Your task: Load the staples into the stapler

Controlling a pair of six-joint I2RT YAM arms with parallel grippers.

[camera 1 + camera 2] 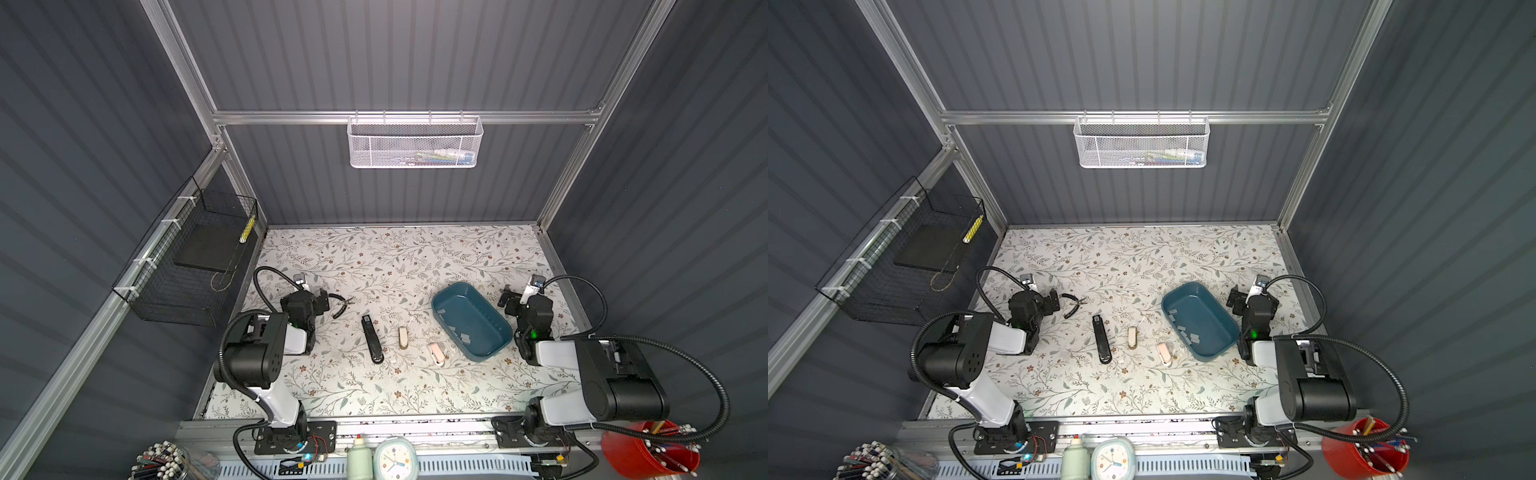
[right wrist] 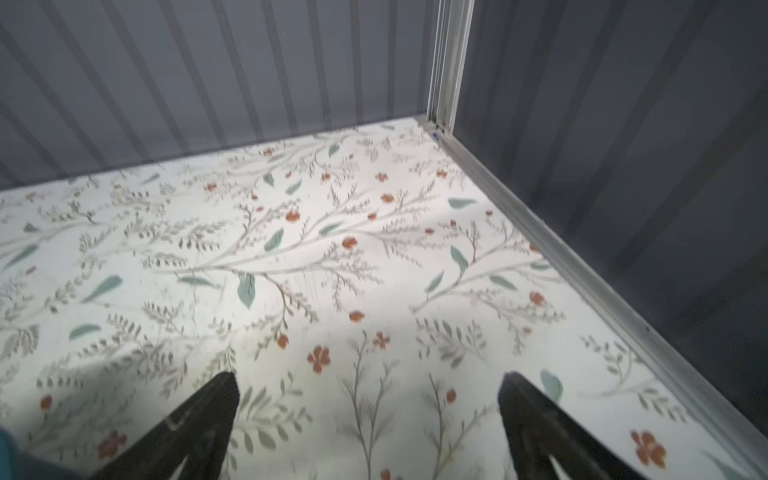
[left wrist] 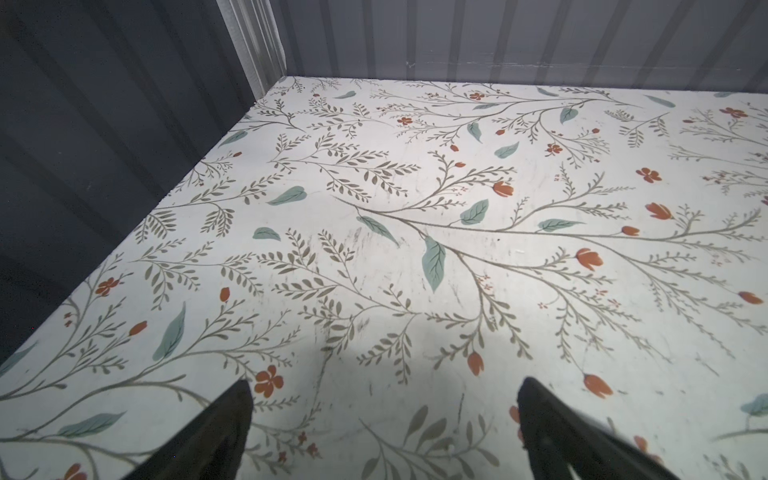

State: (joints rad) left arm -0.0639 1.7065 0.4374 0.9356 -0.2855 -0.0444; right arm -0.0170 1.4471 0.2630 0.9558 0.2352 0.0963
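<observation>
Both top views look steeply down from high above the near edge, sharing nearly the same sight of the whole floral surface [image 1: 395,257]. The left wrist view sits low and close over that surface, facing the far left corner past its fingers [image 3: 216,436]; the right wrist view likewise faces the far right corner.

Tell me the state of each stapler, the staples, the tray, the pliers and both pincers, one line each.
Long black stapler: closed, lying flat.
Small beige stapler: lying flat, open or closed unclear.
Small pink stapler: lying flat, open or closed unclear.
Grey metal staple strips: loose inside the tray.
Teal plastic tray: upright, holding the strips.
Black-handled pliers: lying flat, handles spread.
Left pincer: open, empty.
Right pincer: open, empty.
</observation>
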